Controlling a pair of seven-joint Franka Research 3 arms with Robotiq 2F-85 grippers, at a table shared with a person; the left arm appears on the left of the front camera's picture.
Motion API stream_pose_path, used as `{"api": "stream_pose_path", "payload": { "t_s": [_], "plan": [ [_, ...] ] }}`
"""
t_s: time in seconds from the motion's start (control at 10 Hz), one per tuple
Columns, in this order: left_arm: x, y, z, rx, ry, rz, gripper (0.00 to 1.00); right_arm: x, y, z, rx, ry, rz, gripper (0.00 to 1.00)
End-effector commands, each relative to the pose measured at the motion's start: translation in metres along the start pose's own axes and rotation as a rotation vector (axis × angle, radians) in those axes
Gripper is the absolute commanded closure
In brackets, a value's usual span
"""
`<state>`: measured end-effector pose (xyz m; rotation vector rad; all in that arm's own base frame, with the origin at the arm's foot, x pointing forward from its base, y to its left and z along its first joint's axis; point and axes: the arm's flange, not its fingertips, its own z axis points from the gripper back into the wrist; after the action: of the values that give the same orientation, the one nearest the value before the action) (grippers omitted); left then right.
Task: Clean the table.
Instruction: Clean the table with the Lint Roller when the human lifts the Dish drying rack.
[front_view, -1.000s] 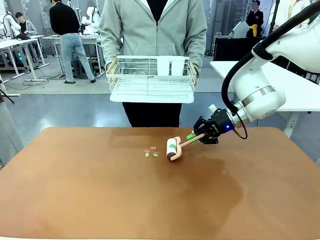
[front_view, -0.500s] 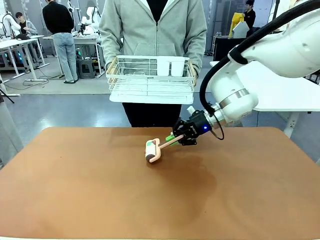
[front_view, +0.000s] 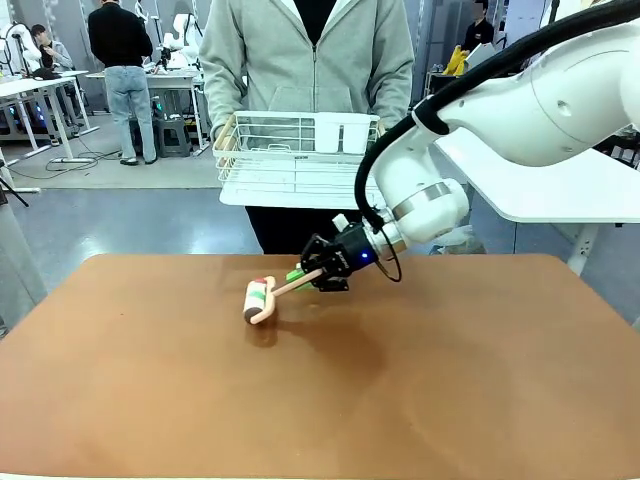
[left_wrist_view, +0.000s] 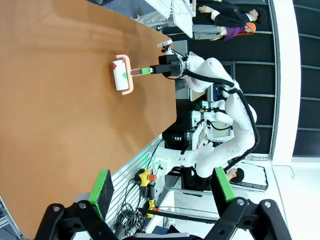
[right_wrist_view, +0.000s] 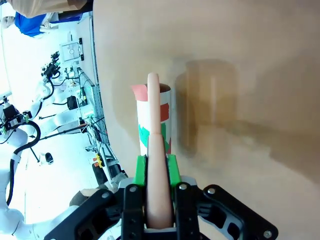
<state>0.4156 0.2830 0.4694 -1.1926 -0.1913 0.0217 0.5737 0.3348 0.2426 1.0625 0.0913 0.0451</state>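
Observation:
The reddish-brown table is bare around a lint roller with a pink handle and a white roll. Red and green scraps stick to the roll. My right gripper is shut on the roller's handle left of the table's middle, and the roll is just above the top. In the right wrist view the green pads clamp the pink handle from both sides. My left gripper stands open with nothing between its fingers, well away from the roller, above the table.
A person stands at the far side holding a white wire basket above the table's far edge. A white-topped table stands at the back right. The right arm arches over the table's right half.
My right gripper has swept the lint roller leftwards across the table, over the small red and green scraps. The scraps have left the tabletop and now sit on the roll.

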Motion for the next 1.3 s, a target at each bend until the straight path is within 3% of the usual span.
{"api": "stream_pose_path", "payload": {
  "t_s": [0.0, 0.4, 1.0, 1.2],
  "plan": [
    [-0.003, -0.001, 0.003, -0.006, 0.002, -0.001, 0.0, -0.008, 0.024, 0.0, -0.015, -0.064, -0.008, 0.79],
    [-0.003, -0.001, 0.003, -0.006, 0.002, -0.001, 0.0, -0.034, 0.044, 0.02, -0.004, -0.1, 0.03, 0.79],
    [-0.003, -0.001, 0.003, -0.006, 0.002, -0.001, 0.0, -0.039, 0.049, 0.033, -0.001, -0.104, 0.055, 0.79],
    [-0.003, -0.001, 0.003, -0.006, 0.002, -0.001, 0.0, -0.045, 0.049, 0.065, -0.034, -0.079, 0.054, 0.79]
  ]
}}
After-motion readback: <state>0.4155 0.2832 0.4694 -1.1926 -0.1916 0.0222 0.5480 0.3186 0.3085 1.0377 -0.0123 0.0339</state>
